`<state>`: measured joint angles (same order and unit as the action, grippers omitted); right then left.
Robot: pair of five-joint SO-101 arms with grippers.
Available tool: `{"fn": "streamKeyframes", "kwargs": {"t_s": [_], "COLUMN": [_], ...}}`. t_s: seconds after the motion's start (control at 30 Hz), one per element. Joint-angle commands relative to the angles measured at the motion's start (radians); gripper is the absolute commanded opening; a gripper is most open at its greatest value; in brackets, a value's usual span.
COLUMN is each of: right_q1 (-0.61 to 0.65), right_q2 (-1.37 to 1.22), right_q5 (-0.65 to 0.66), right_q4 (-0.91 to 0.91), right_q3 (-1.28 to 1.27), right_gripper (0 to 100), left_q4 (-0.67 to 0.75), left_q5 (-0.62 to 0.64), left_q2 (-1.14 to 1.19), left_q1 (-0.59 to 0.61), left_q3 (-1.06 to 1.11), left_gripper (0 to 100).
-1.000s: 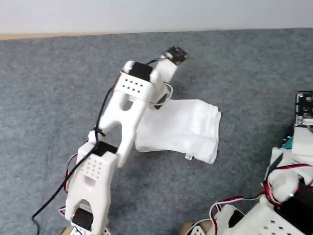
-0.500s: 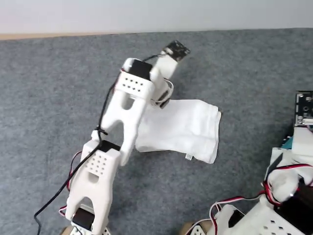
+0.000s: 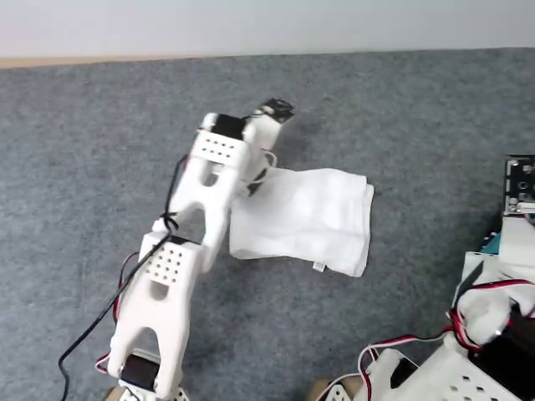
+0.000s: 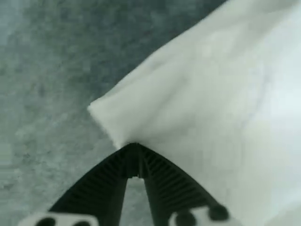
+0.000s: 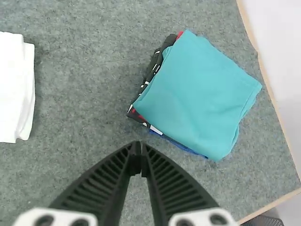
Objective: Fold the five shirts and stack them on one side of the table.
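Observation:
A folded white shirt (image 3: 305,219) lies mid-table on the grey cloth. My left arm (image 3: 219,167) stretches over its far left corner. In the left wrist view my left gripper (image 4: 134,149) is shut, pinching the edge of the white shirt (image 4: 211,94) at that corner. A stack of folded shirts with a teal one (image 5: 197,94) on top sits near the table's right edge; a sliver of it shows as teal (image 3: 491,244) in the high view. My right gripper (image 5: 137,147) hangs shut above bare cloth beside the stack, holding nothing. The white shirt (image 5: 14,89) lies off to its side.
A wooden strip (image 3: 84,60) and a pale wall bound the table's far side. The table's right edge (image 5: 268,84) runs close to the stack. A small circuit board (image 3: 520,185) stands at the right. My right arm's body (image 3: 468,359) fills the near right corner.
My left arm has swung a little to the left and drawn back, and the white shirt has slid slightly left with it. The right arm has kept still.

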<state>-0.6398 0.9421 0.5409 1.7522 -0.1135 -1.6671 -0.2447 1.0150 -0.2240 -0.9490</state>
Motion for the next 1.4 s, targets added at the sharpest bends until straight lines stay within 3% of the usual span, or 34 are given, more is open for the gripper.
{"fn": "streamKeyframes", "kwargs": {"t_s": [0.0, 0.23, 0.43, 0.6, 0.8, 1.17, 1.37], "right_q1": [-0.008, -0.008, -0.008, -0.008, -0.013, -0.008, -0.008], "right_q2": [0.005, 0.004, 0.004, 0.004, 0.005, 0.005, 0.005], "right_q5": [0.009, 0.006, 0.008, 0.006, 0.011, 0.011, 0.008], "right_q4": [0.018, 0.016, 0.016, 0.016, 0.018, 0.018, 0.018], "right_q3": [0.006, 0.006, 0.006, 0.005, 0.005, 0.005, 0.005], "right_gripper": [1.0, 1.0, 1.0, 1.0, 1.0, 1.0, 1.0], "left_q4": [-0.034, -0.091, -0.086, -0.025, 0.071, 0.002, -0.091], "left_q5": [-0.012, -0.006, -0.005, -0.005, -0.005, -0.026, -0.044], "left_q2": [-0.015, -0.052, -0.153, -0.06, 0.089, 0.095, 0.094], "left_q1": [0.06, 0.043, -0.084, -0.143, -0.089, 0.081, 0.072], "left_q3": [-0.036, -0.163, -0.173, -0.174, -0.186, -0.234, -0.358], "left_gripper": [1, 1, 1, 1, 1, 1, 1]}}
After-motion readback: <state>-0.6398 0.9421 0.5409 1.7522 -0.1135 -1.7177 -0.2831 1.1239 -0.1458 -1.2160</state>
